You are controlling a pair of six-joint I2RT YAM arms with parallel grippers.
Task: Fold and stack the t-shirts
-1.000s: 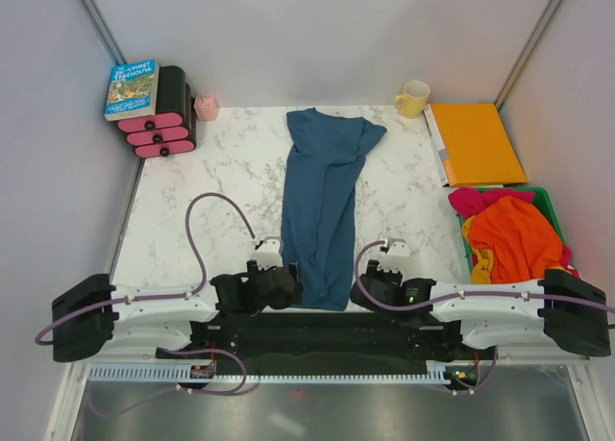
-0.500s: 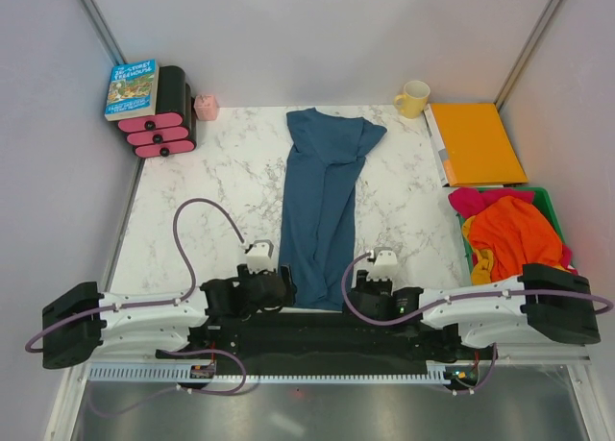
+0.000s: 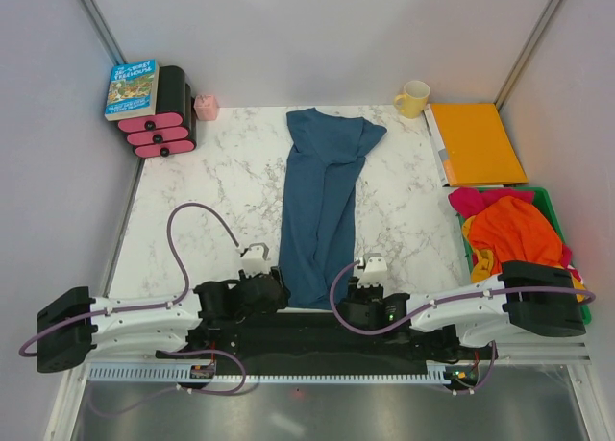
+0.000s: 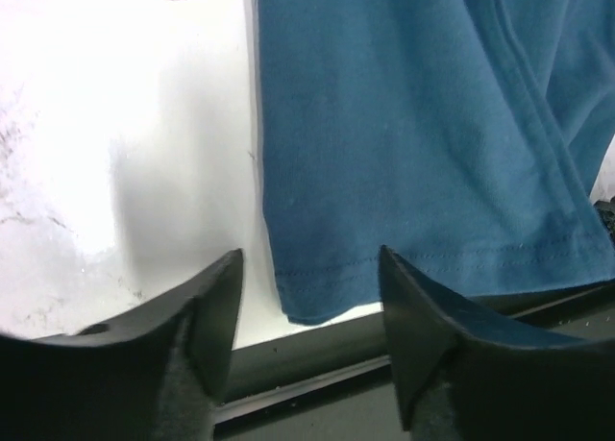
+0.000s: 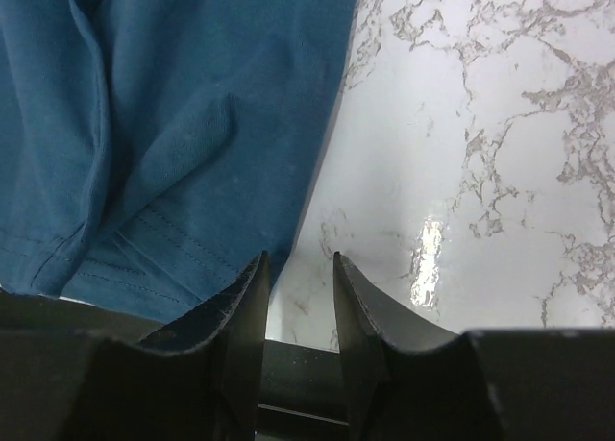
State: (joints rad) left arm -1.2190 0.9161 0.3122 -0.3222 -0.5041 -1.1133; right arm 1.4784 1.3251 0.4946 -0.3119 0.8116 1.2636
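Marble table, left hand, right hand pulled back to t-shirt hem

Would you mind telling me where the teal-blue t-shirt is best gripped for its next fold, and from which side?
Take the teal-blue t-shirt by its two near hem corners, coming in low from the near table edge. It lies flat and lengthwise, hem nearest the arms; the left gripper and right gripper each sit open by one corner.

A teal-blue t-shirt lies flat on the marble surface, folded into a long narrow strip. A heap of t-shirts, orange, pink and yellow, sits crumpled in a green bin at right.
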